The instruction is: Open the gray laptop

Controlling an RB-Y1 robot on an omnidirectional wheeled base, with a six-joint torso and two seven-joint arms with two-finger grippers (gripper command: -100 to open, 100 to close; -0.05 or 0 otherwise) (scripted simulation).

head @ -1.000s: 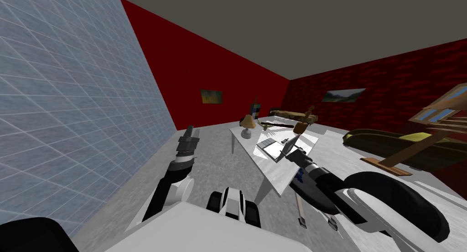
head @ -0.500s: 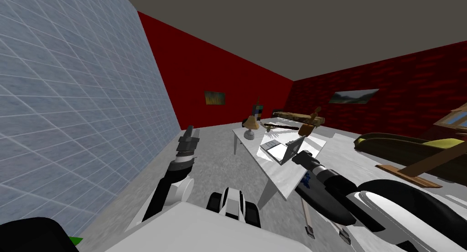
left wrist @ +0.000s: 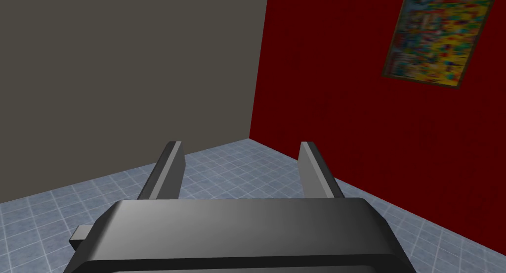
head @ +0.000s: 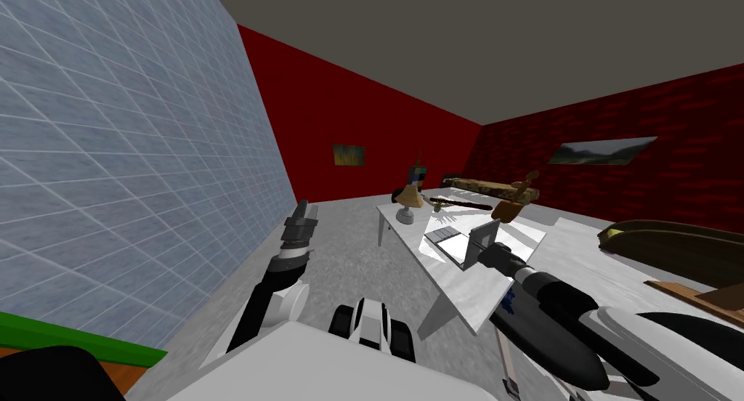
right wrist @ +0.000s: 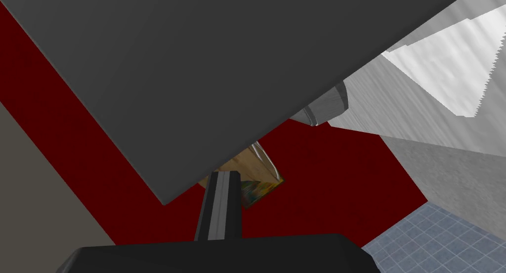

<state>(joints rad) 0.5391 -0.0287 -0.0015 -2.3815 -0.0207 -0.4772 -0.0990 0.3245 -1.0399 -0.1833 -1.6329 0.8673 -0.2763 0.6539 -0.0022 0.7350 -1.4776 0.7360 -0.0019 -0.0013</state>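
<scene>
1. Two changes. The laptop (head: 481, 240) lid now stands near upright over its base, where a second ago it lay lower. The whole head view has also slid, which is my own turn; the desk things have not moved.
2. Meaning: the task looks partly done, and a push forward and down onto the base should finish it.
3. Laptop sits about mid desk (head: 465, 295), with the keyboard facing away from the right arm and the lid on the arm's side.
4. Right hand (right wrist: 221, 183) is clenched, fingers together, tips hidden behind the lid's dark grey face. It probably pushes rather than grasps.
5. Left hand (left wrist: 242, 149) is released, fingers apart, raised at my left, well apart from the desk.
6. Edges: the lid swings away from the right forearm, which crosses the desk's near edge, so room is tight there. Lamp (head: 408, 204) and wooden clutter (head: 508, 197) sit at the far end, well apart from the laptop.
</scene>
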